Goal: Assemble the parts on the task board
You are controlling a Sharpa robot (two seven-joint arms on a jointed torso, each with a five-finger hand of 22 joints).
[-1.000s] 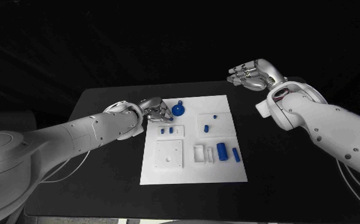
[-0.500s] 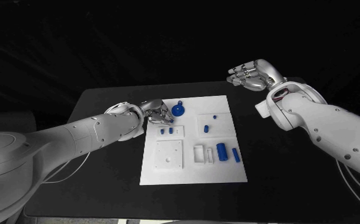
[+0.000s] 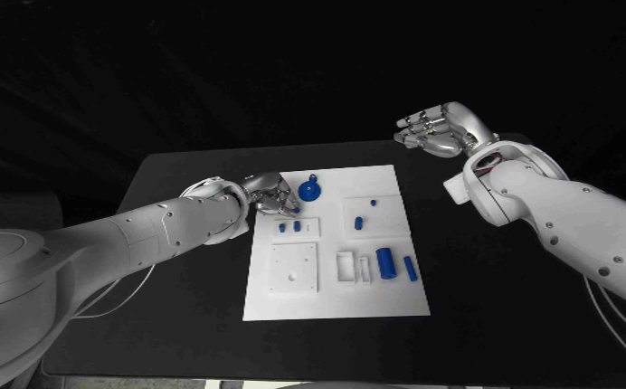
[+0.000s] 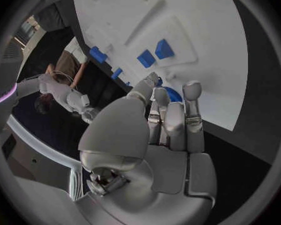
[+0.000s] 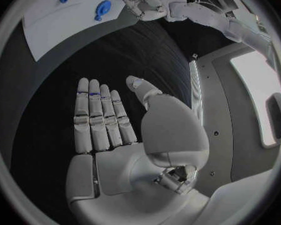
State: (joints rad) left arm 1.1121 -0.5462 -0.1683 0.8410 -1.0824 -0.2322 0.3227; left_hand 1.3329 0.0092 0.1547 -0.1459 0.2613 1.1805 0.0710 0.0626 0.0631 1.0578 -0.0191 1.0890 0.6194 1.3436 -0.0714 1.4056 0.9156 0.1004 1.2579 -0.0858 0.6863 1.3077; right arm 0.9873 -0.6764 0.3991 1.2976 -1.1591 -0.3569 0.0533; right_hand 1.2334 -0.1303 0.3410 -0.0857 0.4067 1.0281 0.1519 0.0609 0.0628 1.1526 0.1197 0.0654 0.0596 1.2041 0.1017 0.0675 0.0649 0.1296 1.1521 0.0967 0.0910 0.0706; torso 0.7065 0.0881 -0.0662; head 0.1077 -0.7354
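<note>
The round blue part (image 3: 310, 191) is seen near the far edge of the task board (image 3: 336, 303), just beside the left robot hand (image 3: 270, 193), on its inboard side. That hand is nearer, its fingers curled; whether anything is pinched cannot be told. The right robot hand (image 3: 441, 131) is held open, well apart.
</note>
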